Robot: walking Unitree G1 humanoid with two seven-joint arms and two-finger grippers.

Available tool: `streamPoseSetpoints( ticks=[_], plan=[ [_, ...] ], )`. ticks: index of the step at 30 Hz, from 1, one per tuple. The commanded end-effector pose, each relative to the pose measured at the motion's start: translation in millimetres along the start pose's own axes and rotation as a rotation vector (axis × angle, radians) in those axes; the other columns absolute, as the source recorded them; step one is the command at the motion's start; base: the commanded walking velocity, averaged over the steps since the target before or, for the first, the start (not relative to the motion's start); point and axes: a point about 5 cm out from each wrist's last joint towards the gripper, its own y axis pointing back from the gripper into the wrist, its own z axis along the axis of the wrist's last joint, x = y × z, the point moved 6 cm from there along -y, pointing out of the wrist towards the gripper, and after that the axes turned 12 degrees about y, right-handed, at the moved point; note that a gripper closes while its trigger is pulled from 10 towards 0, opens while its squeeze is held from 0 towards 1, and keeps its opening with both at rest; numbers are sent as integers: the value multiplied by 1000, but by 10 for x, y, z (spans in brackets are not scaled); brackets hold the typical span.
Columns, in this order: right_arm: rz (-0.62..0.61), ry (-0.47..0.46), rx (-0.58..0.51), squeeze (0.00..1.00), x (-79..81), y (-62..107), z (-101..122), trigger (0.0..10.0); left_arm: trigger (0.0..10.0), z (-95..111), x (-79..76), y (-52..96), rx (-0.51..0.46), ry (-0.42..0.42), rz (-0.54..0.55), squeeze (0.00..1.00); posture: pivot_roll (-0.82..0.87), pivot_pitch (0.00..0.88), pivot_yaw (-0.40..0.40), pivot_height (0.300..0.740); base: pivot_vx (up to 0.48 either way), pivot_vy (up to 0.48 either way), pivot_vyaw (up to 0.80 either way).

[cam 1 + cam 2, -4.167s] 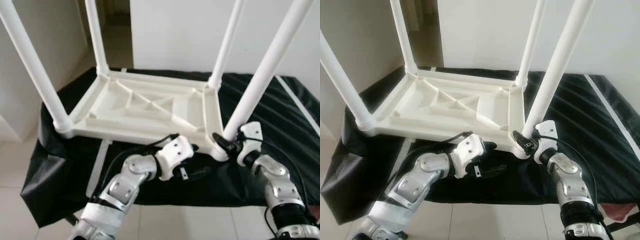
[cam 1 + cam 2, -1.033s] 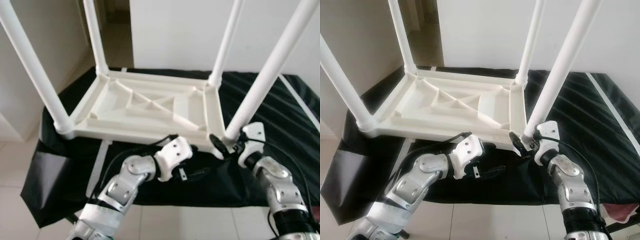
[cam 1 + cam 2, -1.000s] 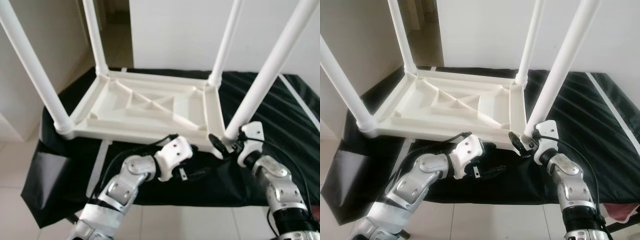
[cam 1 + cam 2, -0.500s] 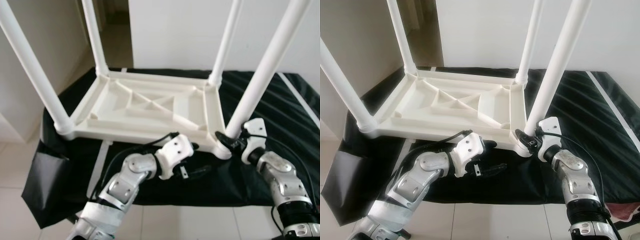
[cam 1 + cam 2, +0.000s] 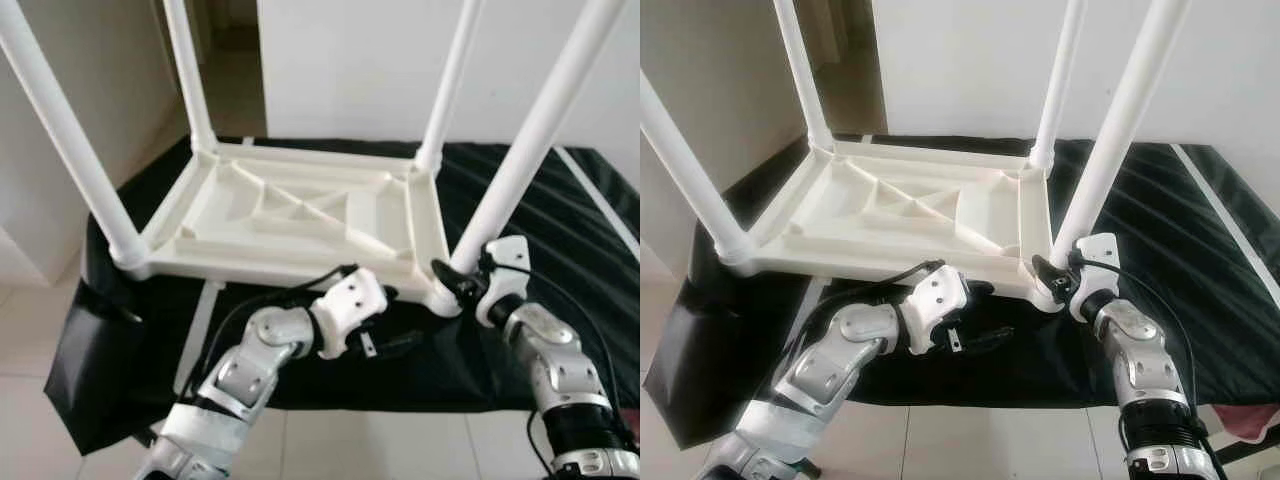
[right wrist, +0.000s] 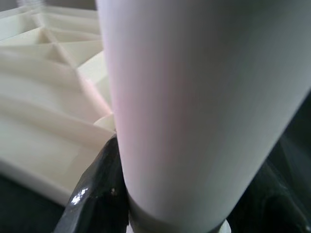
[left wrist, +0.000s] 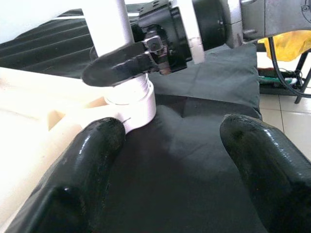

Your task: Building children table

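Observation:
A white plastic children's table [image 5: 290, 215] lies upside down on a black cloth, its legs pointing up. My right gripper [image 5: 455, 285] is shut on the near right leg [image 5: 530, 140], just above its corner socket [image 7: 133, 99]. In the right wrist view that leg [image 6: 194, 97] stands between the black fingers [image 6: 97, 194]. My left gripper [image 5: 395, 320] is open, low in front of the table's near edge, beside the same corner. The left wrist view has one finger [image 7: 97, 145] touching the table's rim near the socket, and the right gripper [image 7: 126, 60] clamping the leg.
The black cloth [image 5: 560, 210] covers a low surface and hangs over its front edge onto the tiled floor [image 5: 330, 440]. A white wall rises behind, with a doorway at the back left. A yellow object [image 7: 291, 41] and a red item [image 5: 1250, 425] lie at the right.
My right gripper keeps its hold on the near right leg, while its wrist has shifted slightly. The left arm has hardly moved.

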Motion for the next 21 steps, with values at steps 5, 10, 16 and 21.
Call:
streamPoseSetpoints(
  ticks=[5,10,16,21],
  plan=[
    [-141,-39,51,0,-10,-47,19,10000,10000,-37,5,8,12,8,7,0,17,0,-14,740,0,0,0],
    [-238,-83,57,0,-8,-71,96,10000,10000,-77,-33,9,21,10,0,0,21,0,-17,740,0,0,0],
    [-374,-144,85,0,12,-62,121,10000,10000,-99,-46,28,29,7,-5,0,32,0,-21,740,0,0,0],
    [-576,-185,120,0,23,4,101,10000,10000,-111,10,59,31,5,6,0,45,0,-21,740,0,0,0]
  ],
)
